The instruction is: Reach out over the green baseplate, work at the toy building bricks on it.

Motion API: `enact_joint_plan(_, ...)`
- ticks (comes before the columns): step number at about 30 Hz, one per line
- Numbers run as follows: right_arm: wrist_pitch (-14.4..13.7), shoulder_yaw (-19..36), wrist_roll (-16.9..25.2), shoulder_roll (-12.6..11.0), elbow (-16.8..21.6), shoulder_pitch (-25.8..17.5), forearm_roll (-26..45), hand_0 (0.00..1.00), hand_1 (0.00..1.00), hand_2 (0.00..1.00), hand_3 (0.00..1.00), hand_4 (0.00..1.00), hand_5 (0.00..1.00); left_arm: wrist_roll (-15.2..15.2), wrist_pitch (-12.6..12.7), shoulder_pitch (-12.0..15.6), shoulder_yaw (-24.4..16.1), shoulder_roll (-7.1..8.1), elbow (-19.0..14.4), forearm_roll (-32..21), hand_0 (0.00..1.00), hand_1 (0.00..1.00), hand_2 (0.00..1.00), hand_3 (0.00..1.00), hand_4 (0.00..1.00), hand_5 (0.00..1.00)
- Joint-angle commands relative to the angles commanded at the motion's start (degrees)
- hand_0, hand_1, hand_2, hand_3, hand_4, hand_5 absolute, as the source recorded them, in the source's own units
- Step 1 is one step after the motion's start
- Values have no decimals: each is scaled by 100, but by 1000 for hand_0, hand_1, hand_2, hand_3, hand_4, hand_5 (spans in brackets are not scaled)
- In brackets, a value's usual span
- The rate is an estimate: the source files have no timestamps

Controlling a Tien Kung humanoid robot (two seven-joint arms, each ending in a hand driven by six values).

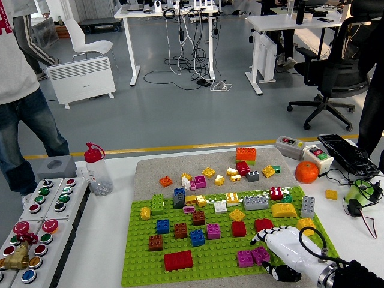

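Right hand [282, 255], white with black joints, in from the lower right corner, low over the near right part of the green baseplate [210, 258]. Fingers curled down at 2 magenta bricks [252, 257] side by side near the plate's front edge; fingertips touching or just over the right one, grip itself impossible to confirm. Black forearm and cable loop trailing off toward the corner.

Green baseplate flat on the white table [114, 240], its far edge over a grey mat [150, 168]. On the plate: a wide red brick [178, 260] near the front left, 3 brown bricks [156, 242], 2 blue bricks [162, 226], a red brick [239, 228] at mid plate, a lime stack [157, 204] at the far left, a grey brick [255, 203] and a yellow brick [283, 210] toward the far right. Loose bricks scattered on the mat beyond, among them an orange brick [245, 153].

Off the plate: an orange fruit [306, 172] at the right, a clear bottle with a red cap [96, 169] at the left, a button panel [33, 228] at the left edge. A person in jeans [18, 132] standing on the floor beyond the table's left end.
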Motion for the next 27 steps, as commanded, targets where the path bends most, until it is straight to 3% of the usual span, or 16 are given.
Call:
enact_joint_plan(14, -23, 174, -4, -43, 99, -114, 9, 726, 801, 859, 785, 658, 173, 10, 6, 12, -19, 0, 0, 30, 667, 614, 565, 465, 241, 998)
enact_joint_plan(22, -81, 762, 136, -315, 529, -578, 62, 705, 789, 863, 796, 671, 191, 18, 1, 41, -35, 0, 0, 73, 665, 614, 565, 465, 242, 998)
enact_joint_plan(23, -147, 837, 187, -339, 561, -642, 98, 434, 568, 769, 754, 608, 200, 19, 0, 43, -38, 0, 0, 81, 665, 614, 566, 465, 241, 998)
enact_joint_plan(27, -578, 1190, 525, -408, 659, -932, 451, 434, 568, 769, 754, 608, 200, 23, -6, 51, -52, 0, 0, 113, 665, 614, 566, 465, 241, 998)
